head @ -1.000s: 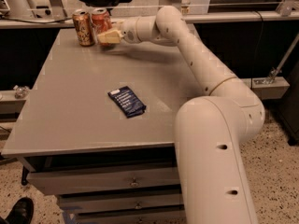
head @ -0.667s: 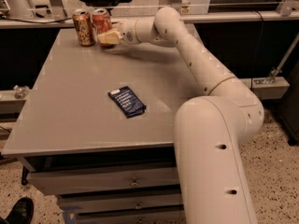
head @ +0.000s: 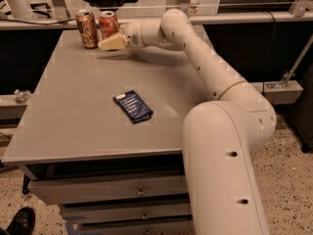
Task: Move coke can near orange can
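Gripper has opened: it's just in front of coke can [head: 108, 24], orange can [head: 87, 29] beside it; the gripper holds nothing.

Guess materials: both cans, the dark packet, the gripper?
The coke can: probably aluminium, glossy red, silver top. The orange can: same, golden-brown print. The packet: flat, dark blue, likely plastic film or foil. The gripper, by the coke can's base: matte cream, plastic-looking.

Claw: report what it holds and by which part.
Nothing: the claw is by the lower part of the coke can, next to the orange can.
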`<state>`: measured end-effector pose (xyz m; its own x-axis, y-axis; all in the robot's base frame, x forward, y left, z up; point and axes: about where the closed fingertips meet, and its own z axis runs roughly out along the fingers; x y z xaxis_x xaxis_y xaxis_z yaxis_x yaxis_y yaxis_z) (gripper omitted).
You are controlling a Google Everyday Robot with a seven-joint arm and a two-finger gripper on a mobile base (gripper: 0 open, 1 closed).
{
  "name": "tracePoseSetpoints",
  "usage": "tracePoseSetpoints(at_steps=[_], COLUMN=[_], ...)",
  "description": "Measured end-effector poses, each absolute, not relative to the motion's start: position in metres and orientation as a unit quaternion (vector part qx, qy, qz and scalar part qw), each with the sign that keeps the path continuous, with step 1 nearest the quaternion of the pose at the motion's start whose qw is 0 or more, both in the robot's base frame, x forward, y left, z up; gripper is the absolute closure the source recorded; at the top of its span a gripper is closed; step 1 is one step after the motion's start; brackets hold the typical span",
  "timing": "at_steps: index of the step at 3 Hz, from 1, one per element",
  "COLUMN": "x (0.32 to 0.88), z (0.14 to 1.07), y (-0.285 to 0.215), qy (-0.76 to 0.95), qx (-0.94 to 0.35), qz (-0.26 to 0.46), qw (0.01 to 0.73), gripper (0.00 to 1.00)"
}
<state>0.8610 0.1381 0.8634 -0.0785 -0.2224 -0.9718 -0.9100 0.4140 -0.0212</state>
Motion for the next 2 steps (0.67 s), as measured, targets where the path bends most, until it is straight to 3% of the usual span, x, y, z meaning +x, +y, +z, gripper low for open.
tracePoseSetpoints(at_steps=[2], x=[0.857], z=[0.867], y=[0.124], qy=[0.655], qx=[-0.423], qz=[0.331], qw=[0.532], gripper=[0.00])
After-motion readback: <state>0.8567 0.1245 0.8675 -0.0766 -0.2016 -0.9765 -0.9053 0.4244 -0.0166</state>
